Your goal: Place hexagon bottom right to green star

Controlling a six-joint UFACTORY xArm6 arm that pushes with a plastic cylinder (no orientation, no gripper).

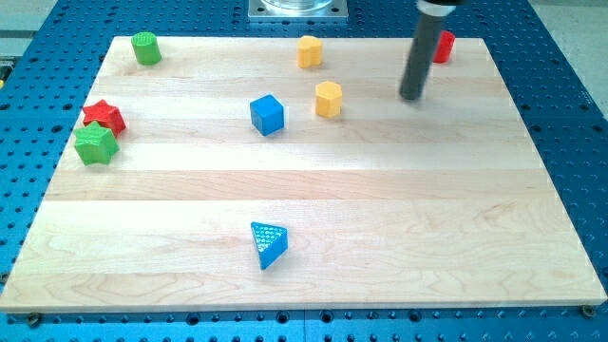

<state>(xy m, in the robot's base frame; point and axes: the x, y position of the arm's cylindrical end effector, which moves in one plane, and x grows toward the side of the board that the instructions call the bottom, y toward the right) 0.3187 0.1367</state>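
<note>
The yellow hexagon [328, 98] sits on the wooden board [380, 209] a little above centre. The green star [95, 144] lies near the board's left edge, touching the red star [104, 116] just above it. My tip [411, 97] rests on the board to the right of the yellow hexagon, clearly apart from it. The rod rises to the view's top and partly hides a red block [444, 46] behind it.
A blue cube [267, 114] sits left of the hexagon. A second yellow block [310, 50] lies near the top edge. A green cylinder [145, 47] is at the top left. A blue triangle [268, 243] lies low in the middle.
</note>
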